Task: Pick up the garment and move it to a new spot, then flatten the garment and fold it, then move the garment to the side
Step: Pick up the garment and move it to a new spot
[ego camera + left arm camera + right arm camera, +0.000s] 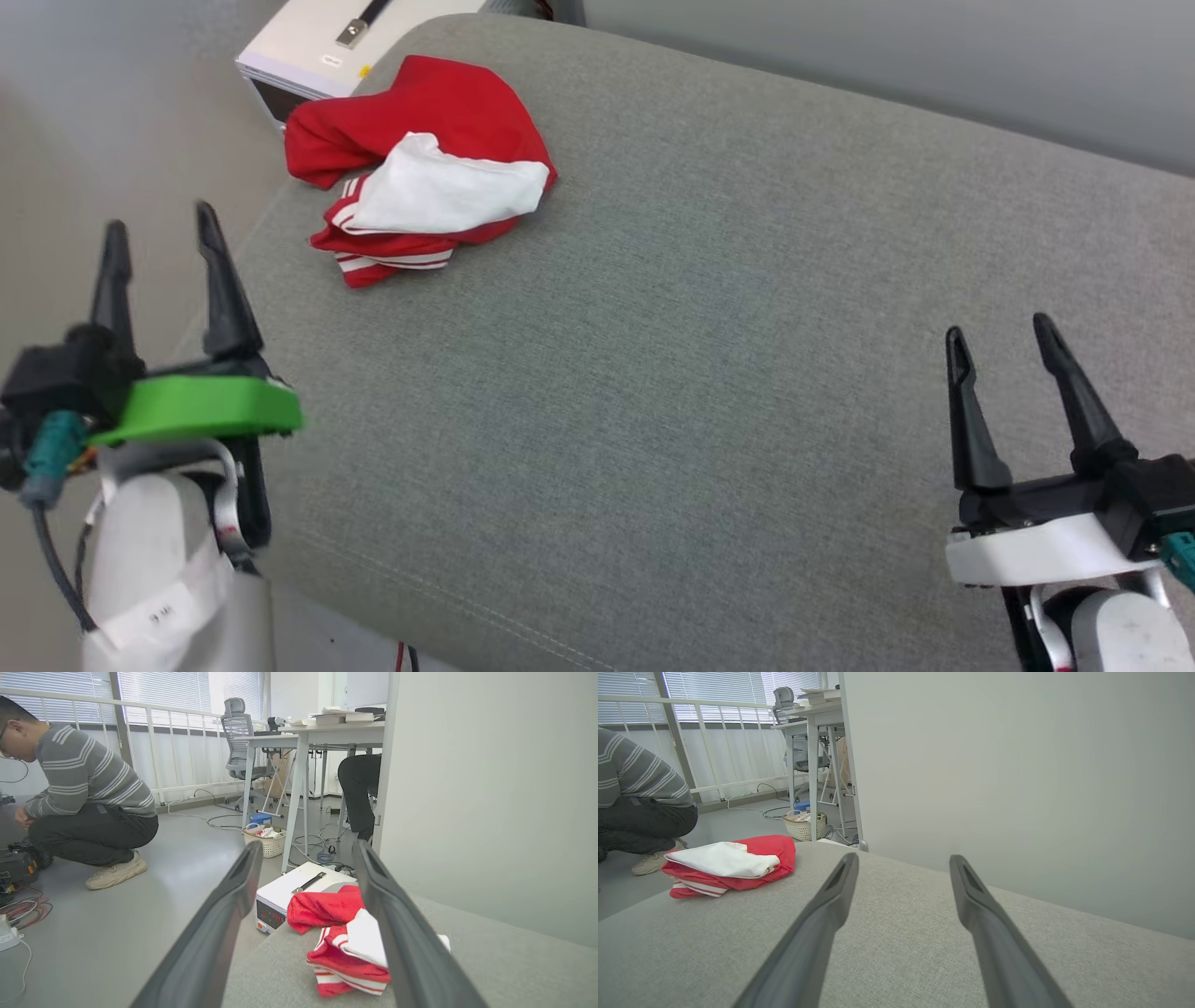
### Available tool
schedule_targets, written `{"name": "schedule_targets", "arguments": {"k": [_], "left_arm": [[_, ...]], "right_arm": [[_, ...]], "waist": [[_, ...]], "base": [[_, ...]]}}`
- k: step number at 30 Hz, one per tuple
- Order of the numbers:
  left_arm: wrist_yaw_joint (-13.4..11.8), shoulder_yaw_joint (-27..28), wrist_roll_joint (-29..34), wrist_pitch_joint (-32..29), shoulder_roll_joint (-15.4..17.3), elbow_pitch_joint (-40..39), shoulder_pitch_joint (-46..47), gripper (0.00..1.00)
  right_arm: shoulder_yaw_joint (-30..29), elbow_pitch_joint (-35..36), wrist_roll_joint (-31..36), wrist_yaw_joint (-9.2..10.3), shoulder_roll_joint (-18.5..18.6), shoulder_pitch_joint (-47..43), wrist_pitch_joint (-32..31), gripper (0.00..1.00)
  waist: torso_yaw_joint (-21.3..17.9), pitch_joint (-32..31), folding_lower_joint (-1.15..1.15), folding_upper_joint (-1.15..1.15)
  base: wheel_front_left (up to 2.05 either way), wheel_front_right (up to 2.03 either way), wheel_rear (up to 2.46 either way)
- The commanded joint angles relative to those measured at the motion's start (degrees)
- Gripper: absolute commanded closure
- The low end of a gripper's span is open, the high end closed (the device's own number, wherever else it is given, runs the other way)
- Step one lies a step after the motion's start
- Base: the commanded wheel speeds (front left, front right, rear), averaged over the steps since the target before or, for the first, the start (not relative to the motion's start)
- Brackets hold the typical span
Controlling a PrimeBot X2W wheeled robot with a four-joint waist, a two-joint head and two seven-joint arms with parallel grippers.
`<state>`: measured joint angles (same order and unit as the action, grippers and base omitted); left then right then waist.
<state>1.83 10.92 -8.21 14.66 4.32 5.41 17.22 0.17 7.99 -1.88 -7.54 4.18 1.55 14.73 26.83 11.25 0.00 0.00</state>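
Observation:
The garment (425, 168) lies crumpled in a heap at the far left corner of the grey cushion (709, 355), red with a white sleeve on top and striped trim at its near edge. It also appears ahead in the left wrist view as the garment (343, 938) and at the left of the right wrist view as the garment (733, 865). My left gripper (159, 233) hovers open at the cushion's left edge, well short of the garment. At the lower right my right gripper (999, 336) stands open over bare cushion. Nothing is between either pair of fingers.
A white box with a handle (327, 47) sits on the floor just beyond the cushion's far left corner. A pale wall (1017, 788) runs behind the cushion. A person (79, 798) crouches on the floor to the left, near cables; desks and a basket (268, 840) stand farther back.

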Motion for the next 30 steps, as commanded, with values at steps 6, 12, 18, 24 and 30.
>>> {"name": "schedule_targets", "arguments": {"k": [6, 12, 18, 24, 30], "left_arm": [[3.7, 5.2, -1.9, 0.3, 3.5, 3.8, 12.7, 0.0], [5.4, 5.7, -6.0, 0.3, 9.2, 12.4, 22.2, 0.0], [5.6, 1.0, -13.7, -7.3, 16.0, 24.3, 30.0, 0.0], [5.6, -5.5, -27.1, -26.2, 21.8, 31.3, 34.8, 0.0], [5.6, -12.4, -36.1, -44.1, 27.8, 33.7, 36.1, 0.0]], "right_arm": [[0.1, 3.0, 0.6, 0.05, 3.7, 4.2, 0.3, 0.0], [-0.4, 5.6, 0.9, 0.05, 6.3, 5.8, 0.3, 0.0], [-1.7, 7.2, 0.8, 0.05, 7.3, 6.2, 0.3, 0.0], [-1.8, 8.0, 0.7, 0.05, 8.2, 7.2, 0.3, 0.0], [-2.2, 8.4, 0.7, 0.05, 8.4, 7.9, 0.3, 0.0]], "waist": [[-6.4, 10.8, 0.0, 0.0], [-8.7, 16.0, 0.0, 0.0], [-10.6, 19.1, 0.0, 0.0], [-12.0, 21.8, 0.0, 0.0], [-13.4, 24.0, 0.0, 0.0]], "base": [[0.0, 0.0, 0.0], [0.0, 0.0, 0.0], [0.0, 0.0, 0.0], [0.0, 0.0, 0.0], [0.0, 0.0, 0.0]]}}
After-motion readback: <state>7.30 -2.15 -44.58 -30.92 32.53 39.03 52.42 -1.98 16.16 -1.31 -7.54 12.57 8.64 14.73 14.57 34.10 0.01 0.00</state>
